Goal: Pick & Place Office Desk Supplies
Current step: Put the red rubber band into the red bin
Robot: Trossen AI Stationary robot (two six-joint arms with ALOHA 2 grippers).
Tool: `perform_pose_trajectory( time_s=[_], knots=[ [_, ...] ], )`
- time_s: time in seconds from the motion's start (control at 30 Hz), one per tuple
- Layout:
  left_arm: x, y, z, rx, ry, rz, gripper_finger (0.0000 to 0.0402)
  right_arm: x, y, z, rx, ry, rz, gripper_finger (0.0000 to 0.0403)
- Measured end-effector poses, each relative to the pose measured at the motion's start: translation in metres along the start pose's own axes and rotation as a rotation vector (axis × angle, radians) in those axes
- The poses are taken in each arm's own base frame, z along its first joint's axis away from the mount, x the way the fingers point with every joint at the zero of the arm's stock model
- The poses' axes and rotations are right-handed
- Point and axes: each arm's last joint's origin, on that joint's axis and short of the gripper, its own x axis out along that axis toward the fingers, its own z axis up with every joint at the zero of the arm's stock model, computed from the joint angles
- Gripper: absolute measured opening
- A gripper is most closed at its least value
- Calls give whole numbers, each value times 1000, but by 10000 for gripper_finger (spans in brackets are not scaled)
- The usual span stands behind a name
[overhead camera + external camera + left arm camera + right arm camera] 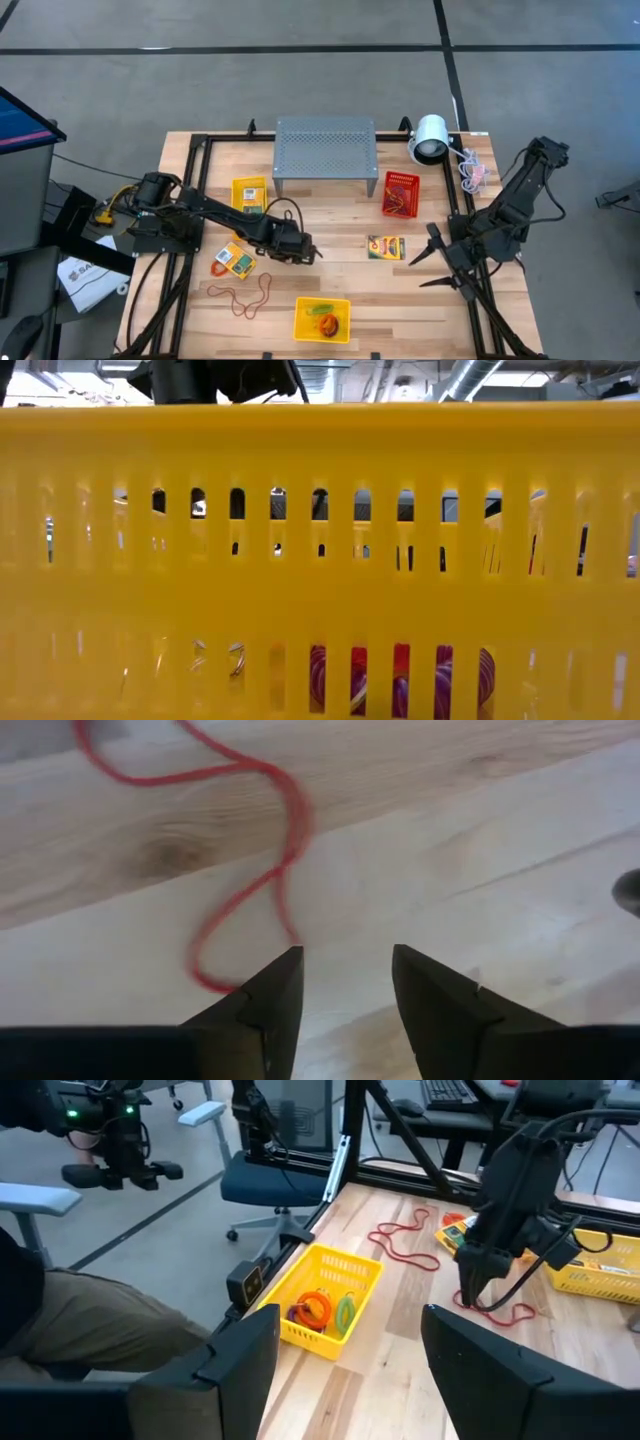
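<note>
We see the left gripper (346,970) low over the bench (430,300) middle, fingers spread beside a red rubber band (240,870) (part cut off). The right gripper (432,262) waits, spread, near the right edge. A yellow basket (320,490) blocks the low view.

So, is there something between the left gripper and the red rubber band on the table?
Nothing visible does. The left gripper is low over bare wood, jaws apart, and the red rubber band lies right beside one fingertip with nothing between them.
</note>
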Motion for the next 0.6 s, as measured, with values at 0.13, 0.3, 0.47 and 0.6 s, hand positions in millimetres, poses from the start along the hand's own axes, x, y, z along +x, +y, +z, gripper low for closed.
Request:
perform_pose_trajectory(
  time_s=[0.13,0.3,0.47,0.6],
  knots=[
    [2,1,0,7,-1,13,138,0,-1,0,1,0,-4,240],
    [12,3,-1,11,16,45,135,0,-1,0,1,0,-3,240],
    [23,3,-3,11,57,58,135,0,-1,0,0,2,-4,240],
    [26,3,-3,9,60,69,135,0,0,-1,-2,5,-3,240]
  ],
)
